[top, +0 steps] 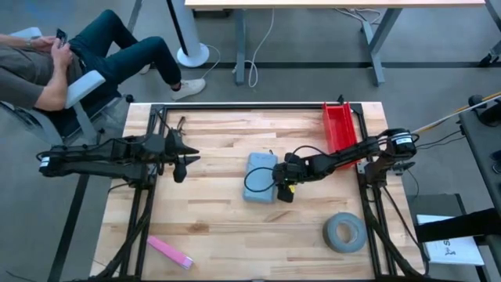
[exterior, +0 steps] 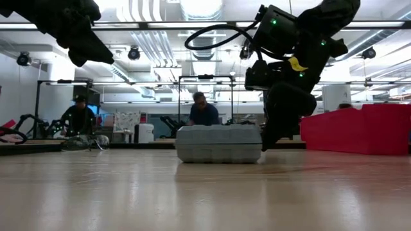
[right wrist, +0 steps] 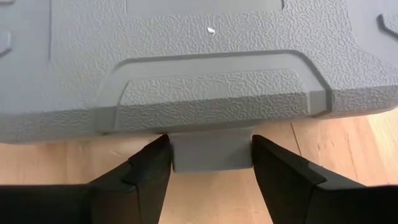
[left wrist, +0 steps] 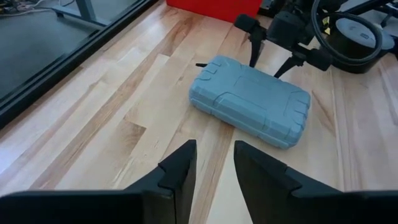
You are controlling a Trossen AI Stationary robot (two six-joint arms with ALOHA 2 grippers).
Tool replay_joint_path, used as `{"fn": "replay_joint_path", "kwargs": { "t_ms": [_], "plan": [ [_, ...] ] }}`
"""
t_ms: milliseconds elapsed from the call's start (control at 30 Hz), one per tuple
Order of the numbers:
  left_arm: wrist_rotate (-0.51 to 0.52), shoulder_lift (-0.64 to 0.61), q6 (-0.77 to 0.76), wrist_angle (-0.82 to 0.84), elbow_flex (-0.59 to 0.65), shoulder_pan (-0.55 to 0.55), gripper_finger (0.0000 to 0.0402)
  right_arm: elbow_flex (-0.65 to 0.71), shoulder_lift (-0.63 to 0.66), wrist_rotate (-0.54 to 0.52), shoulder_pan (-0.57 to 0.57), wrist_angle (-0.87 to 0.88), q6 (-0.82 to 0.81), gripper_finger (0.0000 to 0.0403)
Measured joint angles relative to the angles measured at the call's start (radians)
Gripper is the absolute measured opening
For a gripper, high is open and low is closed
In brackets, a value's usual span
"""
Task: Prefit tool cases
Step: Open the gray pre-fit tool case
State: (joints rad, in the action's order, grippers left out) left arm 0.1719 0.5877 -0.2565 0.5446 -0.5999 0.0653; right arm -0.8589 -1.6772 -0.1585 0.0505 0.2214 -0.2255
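1. The tool case (top: 260, 177), seen from the high view, lies shut and flat near the middle of the desk (top: 235, 235), clear of every edge. My right gripper (top: 283, 190) sits at the case's side that faces the desk's right edge. My left gripper (top: 183, 164) hovers well apart from the case, toward the left edge. The red bin (top: 338, 125) stands at the far right corner, the grey tape roll (top: 344, 233) near the right front corner.

2. In the low view, the tool case (exterior: 218, 142) rests level on the desk, and my right gripper (exterior: 273, 138) reaches down to desk height just beside it. I judge I should stay this low so that the case does not tip.

3. In the left wrist view, my left fingers (left wrist: 180, 171) stand apart, grasping nothing, pointing at the tool case (left wrist: 252, 99). I judge that this arm could steady the far side if the case slides.

4. In the right wrist view, my right fingers (right wrist: 149, 165) flank the latch tab (right wrist: 211, 149), one on each side, closed up against it. I should hold the tab gently, then work the latch without dragging the case.
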Motion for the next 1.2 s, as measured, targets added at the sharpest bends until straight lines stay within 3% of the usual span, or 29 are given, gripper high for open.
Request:
{"fn": "replay_joint_path", "kwargs": {
  "t_ms": [233,600,1200],
  "plan": [
    [0.0,0.0,0.0,0.0,0.0,0.0,0.0109,0.0,0.0,0.0,0.0,0.0,0.0,0.0176],
    [0.001,0.0,0.0,0.0,0.0,0.0,0.0113,-0.011,0.002,0.0,0.0,0.01,0.0,0.0177],
    [-0.01,0.0,-0.015,0.0,0.0,0.0,0.0114,-0.154,0.007,-0.002,0.0,0.088,0.07,0.0175]
  ]
}}
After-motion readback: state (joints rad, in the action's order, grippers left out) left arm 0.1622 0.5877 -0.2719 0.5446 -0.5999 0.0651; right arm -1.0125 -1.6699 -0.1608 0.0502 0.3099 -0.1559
